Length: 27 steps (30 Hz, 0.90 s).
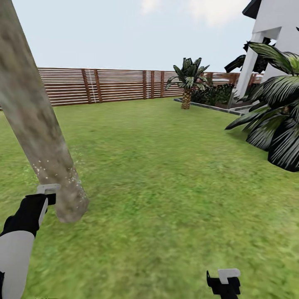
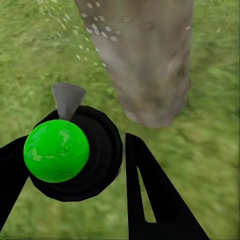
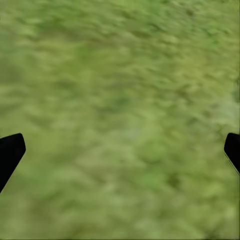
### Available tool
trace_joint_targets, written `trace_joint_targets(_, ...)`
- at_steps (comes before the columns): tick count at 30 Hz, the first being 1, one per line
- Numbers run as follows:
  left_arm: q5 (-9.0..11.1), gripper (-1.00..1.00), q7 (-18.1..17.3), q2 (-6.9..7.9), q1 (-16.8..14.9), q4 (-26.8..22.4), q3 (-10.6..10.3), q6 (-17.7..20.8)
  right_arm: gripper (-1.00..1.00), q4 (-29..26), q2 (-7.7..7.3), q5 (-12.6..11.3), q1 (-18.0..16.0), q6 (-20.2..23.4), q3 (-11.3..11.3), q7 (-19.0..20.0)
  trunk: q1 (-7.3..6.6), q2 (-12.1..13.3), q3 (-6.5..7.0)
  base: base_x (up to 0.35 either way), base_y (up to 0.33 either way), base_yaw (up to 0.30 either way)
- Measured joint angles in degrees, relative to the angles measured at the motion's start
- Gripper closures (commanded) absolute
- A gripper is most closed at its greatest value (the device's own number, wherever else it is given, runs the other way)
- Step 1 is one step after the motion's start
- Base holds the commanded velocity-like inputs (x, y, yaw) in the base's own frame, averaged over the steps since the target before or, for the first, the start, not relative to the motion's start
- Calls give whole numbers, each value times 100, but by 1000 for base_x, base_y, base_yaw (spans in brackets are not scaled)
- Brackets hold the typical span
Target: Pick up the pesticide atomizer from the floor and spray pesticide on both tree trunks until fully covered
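**Left arm holds the atomizer at the foot of a speckled trunk**

Open lawn [image 1: 166, 174] spreads wide ahead and to the robot's right, running back to the brown slatted fence [image 1: 112, 85]. The right edge is crowded by a broad-leaved dark bush [image 1: 278, 120], with the white house [image 1: 274, 37] behind it and a small palm-like tree [image 1: 187, 81] near the fence. On the left the thick tree trunk [image 1: 37, 120] leans across the head view and meets the grass close in front of the left arm.

The left gripper [image 2: 75, 165] holds the pesticide atomizer [image 2: 75, 152]: in the left wrist view its black round body with a bright green ball on top sits between the two black fingers [image 2: 150, 195], which are closed against its sides. A grey nozzle [image 2: 67, 100] on the atomizer points toward the trunk base, which stands just beyond the fingers, apart from them. White specks of pesticide [image 1: 58, 172] dot the lower bark and drift beside it.

The right gripper [image 1: 224, 282] hangs low at the bottom of the head view, well apart from the trunk. In the right wrist view its fingers [image 3: 10, 152] sit at opposite edges, spread wide, with blurred grass between them.

The ground is uneven green grass under a pale sky.
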Motion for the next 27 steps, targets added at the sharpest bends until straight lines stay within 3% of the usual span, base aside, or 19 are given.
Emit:
trace_joint_targets(8, 11, 100, 12, -15, 15, 55, -5, -4, -100, 0, 10, 0, 0, 0, 2, 0, 0, 0, 0, 140, -270, 274)
trace_joint_targets(17, -5, 100, 18, -350, 20, 166, -6, -11, -100, -2, 9, 0, 1, 0, -1, 0, 0, 0, 0, 140, -270, 41)
trace_joint_targets(21, -29, 100, 33, -291, 90, 317, 10, -17, -100, -2, 9, 0, 1, 0, 1, 0, 0, 0, 0, 155, -261, 0)
trace_joint_targets(27, -51, 100, 58, -8, 386, 370, 214, -24, -100, -2, 9, 0, 0, 1, 1, 1, -1, 0, 0, 254, -169, 13)
